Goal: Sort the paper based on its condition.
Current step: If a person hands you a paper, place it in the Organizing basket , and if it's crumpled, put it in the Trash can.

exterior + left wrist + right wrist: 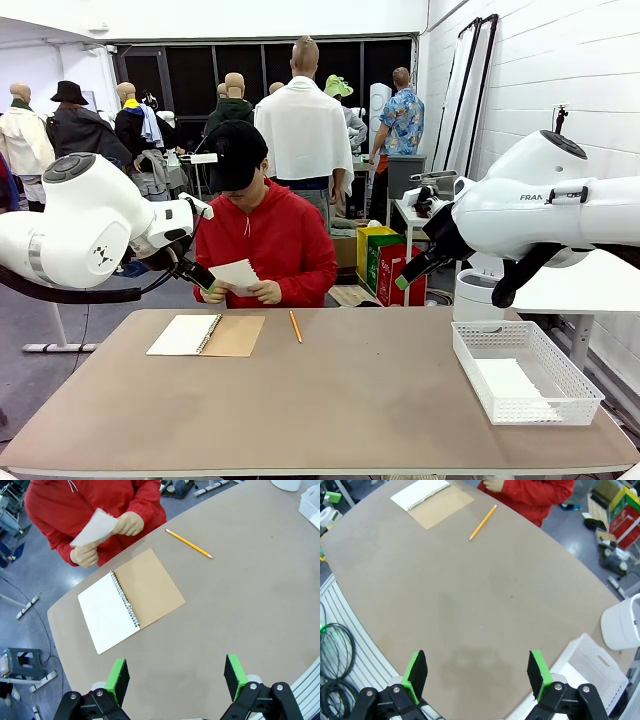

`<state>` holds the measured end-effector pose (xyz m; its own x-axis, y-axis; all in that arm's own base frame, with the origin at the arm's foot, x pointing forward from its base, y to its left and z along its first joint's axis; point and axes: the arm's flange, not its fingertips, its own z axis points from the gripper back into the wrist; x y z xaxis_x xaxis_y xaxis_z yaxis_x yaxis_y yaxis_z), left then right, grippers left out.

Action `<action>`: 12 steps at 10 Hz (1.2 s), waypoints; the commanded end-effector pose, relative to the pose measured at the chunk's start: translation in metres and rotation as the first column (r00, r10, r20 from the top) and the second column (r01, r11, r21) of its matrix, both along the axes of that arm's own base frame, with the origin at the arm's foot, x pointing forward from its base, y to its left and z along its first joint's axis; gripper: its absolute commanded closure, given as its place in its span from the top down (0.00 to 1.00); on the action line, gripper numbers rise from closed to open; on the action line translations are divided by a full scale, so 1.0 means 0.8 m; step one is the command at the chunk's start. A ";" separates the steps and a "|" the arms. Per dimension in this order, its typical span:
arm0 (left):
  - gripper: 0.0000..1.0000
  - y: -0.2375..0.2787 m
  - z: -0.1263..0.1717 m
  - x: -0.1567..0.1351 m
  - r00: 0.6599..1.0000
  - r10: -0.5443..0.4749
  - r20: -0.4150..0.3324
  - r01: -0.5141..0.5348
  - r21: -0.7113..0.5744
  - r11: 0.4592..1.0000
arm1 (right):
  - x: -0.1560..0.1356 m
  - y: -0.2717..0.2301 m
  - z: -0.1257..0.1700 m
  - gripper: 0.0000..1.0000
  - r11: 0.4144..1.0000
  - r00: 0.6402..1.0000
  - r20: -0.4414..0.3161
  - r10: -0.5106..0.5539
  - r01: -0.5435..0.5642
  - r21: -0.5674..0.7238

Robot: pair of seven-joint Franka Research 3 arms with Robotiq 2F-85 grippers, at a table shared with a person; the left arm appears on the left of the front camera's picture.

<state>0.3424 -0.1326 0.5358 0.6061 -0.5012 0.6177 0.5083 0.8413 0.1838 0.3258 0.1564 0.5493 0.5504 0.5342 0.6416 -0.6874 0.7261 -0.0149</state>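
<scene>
The front view gives me what neither wrist camera does: the white mesh basket [545,410] at the table's [330,400] near right corner, with what looks like flat white paper [505,380] lying on its bottom. It also shows the person's hands [266,292] holding one loose sheet [237,273] at chest height, beyond the far edge. My left wrist view looks down on that sheet, slightly bent between both hands. On the table below it, a spiral notebook [131,600] lies open, blank page beside brown cover, with a pencil [189,543] well apart from it. My right wrist view catches a corner of the basket and a white bin [622,622] standing on the table. The left claw [176,659] hangs above bare tabletop, its green pads wide apart, gripping and touching nothing. The right claw [476,655] is just as wide and just as empty.
</scene>
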 end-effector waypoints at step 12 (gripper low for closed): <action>1.00 0.000 0.000 0.000 1.000 -0.003 0.005 0.003 -0.002 1.000 | -0.001 0.000 -0.001 1.00 1.000 1.000 -0.003 0.015 -0.015 -0.006</action>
<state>0.3424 -0.1326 0.5358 0.6061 -0.5012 0.6177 0.5083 0.8413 0.1838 0.3258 0.1564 0.5493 0.5504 0.5342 0.6416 -0.6874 0.7261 -0.0149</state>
